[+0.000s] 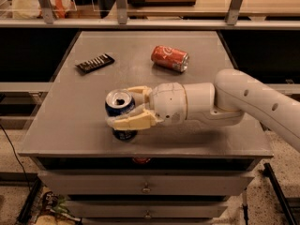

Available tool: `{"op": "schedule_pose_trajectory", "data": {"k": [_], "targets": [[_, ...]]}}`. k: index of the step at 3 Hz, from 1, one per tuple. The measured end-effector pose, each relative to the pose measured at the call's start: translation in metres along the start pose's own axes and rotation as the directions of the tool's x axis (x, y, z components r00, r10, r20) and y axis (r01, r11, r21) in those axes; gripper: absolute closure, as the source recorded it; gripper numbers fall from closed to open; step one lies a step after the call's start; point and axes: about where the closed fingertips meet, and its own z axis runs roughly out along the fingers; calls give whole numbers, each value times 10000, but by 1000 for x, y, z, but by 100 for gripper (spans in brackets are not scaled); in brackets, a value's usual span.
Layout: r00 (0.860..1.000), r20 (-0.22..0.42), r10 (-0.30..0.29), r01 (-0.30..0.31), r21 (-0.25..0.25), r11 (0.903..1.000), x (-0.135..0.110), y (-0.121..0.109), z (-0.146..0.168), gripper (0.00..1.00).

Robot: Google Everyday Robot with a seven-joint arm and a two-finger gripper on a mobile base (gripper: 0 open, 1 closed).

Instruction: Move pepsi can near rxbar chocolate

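Jaws of the white gripper (119, 108) are clamped on the blue aluminium pepsi can (119, 102), which stands upright near the grey counter's (70, 125) front edge. Flat dark-wrapped rxbar chocolate (95, 63) lies well apart, back left; red soda can (169, 58) lies on its side, back right.

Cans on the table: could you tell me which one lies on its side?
The red-orange soda can, farther back, lies on its side; the blue pepsi can stands upright, gripped by the end effector near the front edge.
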Motion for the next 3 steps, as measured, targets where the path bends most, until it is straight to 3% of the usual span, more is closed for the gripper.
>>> {"op": "schedule_pose_trajectory", "data": {"k": [1, 2, 3], "targets": [[9998, -130, -126, 124, -163, 9998, -9, -7, -6, 100], [9970, -350, -685, 680, -144, 9976, -41, -27, -26, 100], [9971, -356, -665, 660, -166, 9977, -40, -26, -25, 100]]}}
